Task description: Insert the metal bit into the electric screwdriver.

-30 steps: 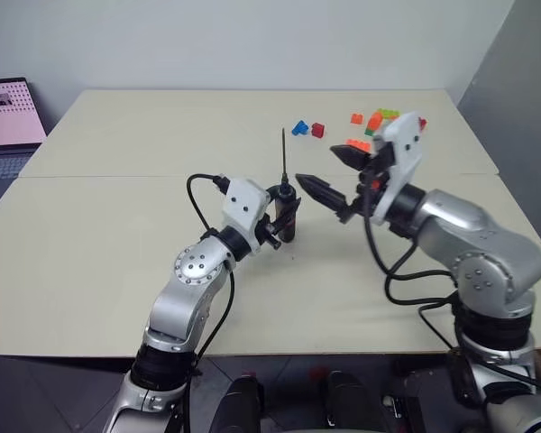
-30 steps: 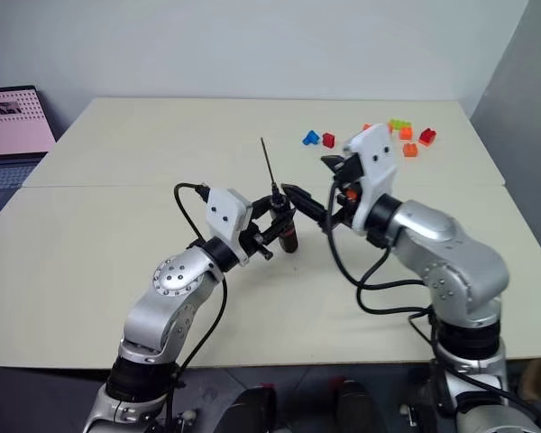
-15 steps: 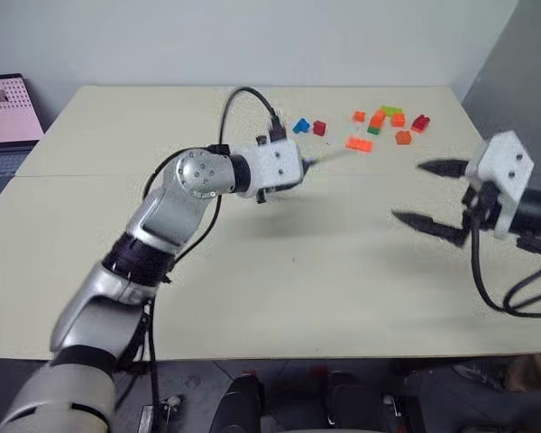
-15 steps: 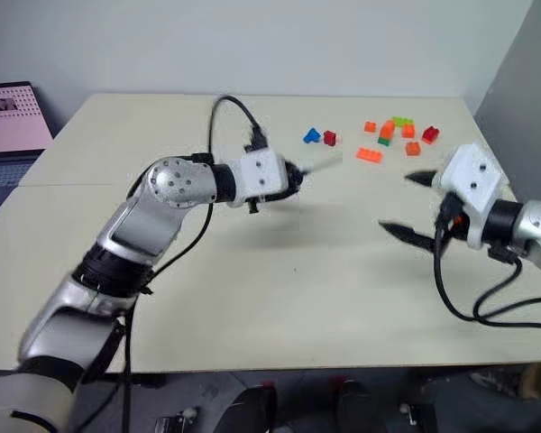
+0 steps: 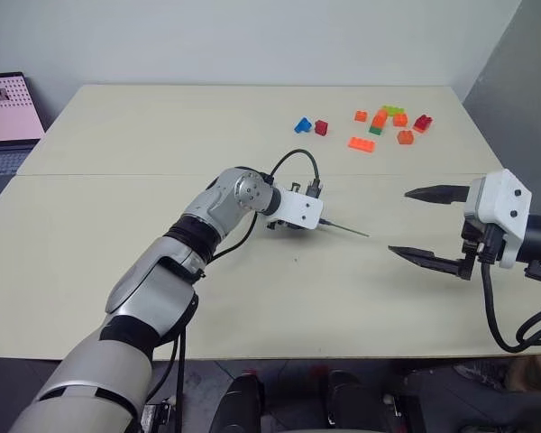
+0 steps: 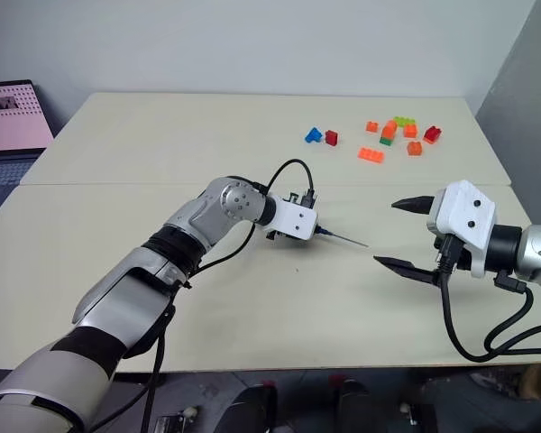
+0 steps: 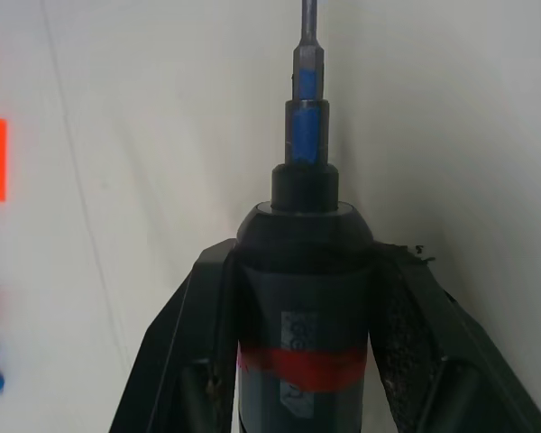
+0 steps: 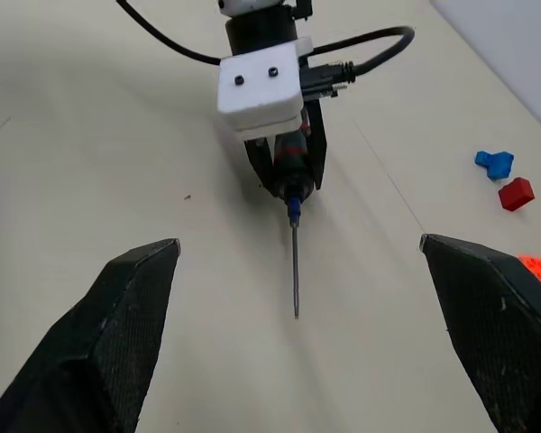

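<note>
The electric screwdriver (image 7: 305, 307), black with a red band, lies low over the table between the fingers of my left gripper (image 5: 319, 223), which is shut on it. The metal bit (image 5: 347, 230) sticks out of the screwdriver's tip as a thin dark rod. It slants down to the right, with its end at the tabletop. In the right wrist view the bit (image 8: 295, 271) points toward that camera. My right gripper (image 5: 399, 221) hovers to the right of the bit's end, well apart from it. Its jaws are wide open and hold nothing.
Several coloured toy bricks (image 5: 383, 124) lie at the back right of the beige table (image 5: 117, 271), with a blue and a red brick (image 5: 308, 126) nearer the middle. A laptop (image 5: 4, 113) stands beyond the table's left edge.
My left arm has swung the screwdriver from upright down to low over the table, bit pointing right. My open right gripper has drawn back to the right, away from the screwdriver.
</note>
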Tool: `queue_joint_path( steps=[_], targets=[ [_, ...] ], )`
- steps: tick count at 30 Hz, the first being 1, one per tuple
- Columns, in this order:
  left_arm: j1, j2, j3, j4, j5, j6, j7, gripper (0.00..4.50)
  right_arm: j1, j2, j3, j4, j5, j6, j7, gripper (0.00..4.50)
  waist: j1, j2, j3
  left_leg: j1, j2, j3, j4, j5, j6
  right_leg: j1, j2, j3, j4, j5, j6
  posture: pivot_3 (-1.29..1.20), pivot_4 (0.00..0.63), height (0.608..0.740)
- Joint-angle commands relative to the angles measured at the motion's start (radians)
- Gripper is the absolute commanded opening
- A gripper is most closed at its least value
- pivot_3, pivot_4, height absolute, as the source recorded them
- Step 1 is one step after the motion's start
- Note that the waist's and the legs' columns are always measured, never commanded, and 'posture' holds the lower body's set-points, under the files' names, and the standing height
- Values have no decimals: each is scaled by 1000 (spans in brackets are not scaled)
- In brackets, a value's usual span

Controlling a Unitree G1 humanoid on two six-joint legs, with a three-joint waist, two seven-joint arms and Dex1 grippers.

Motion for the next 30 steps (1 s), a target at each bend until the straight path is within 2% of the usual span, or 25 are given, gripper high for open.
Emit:
queue_joint_path(
  steps=[1,8,12,15,19,24,27,30],
  targets=[
    [-16,-29,34,44,-10,-10,-9,2931,4,-6,-26,-21,-2,-21,-5,4500,2,0,0,0,0,0,0,0,0,-1,0,0,0,0,0,0,150,740],
    [-9,-15,149,-8,-123,61,-114,4490,-10,-12,-12,-3,-3,-20,-6,4500,1,0,0,0,0,-1,3,0,0,0,0,-1,3,0,0,0,150,740],
    [-19,42,290,-80,-244,229,-156,4490,-16,-11,8,19,-15,-29,-4,4500,-1,-1,0,0,0,-1,7,0,0,-1,0,-1,9,0,0,0,150,740],
    [10,108,379,-201,-328,400,-198,4490,-6,-6,12,42,-25,-41,3,4500,-5,-1,1,0,1,-1,12,0,0,-2,1,0,14,0,0,0,150,740],
    [187,273,471,-512,-387,541,-226,4490,16,5,21,76,-35,-63,13,4500,-13,0,0,3,2,-1,12,0,0,0,3,1,16,-3,4,0,150,740],
    [466,435,630,-866,-562,817,-268,4490,17,-2,50,137,-57,-106,47,4500,-16,0,0,5,3,-1,13,0,0,2,3,1,16,0,0,0,150,740],
    [601,508,692,-994,-636,915,-279,4490,-3,-3,65,171,-63,-122,66,4500,-15,0,0,5,10,0,13,0,0,3,3,2,16,0,0,0,150,740],
    [667,512,736,-1047,-678,967,-220,4490,-30,-3,90,208,-75,-146,87,4500,2,0,0,5,11,-1,13,0,0,3,4,1,16,0,0,0,150,740]
  ],
)
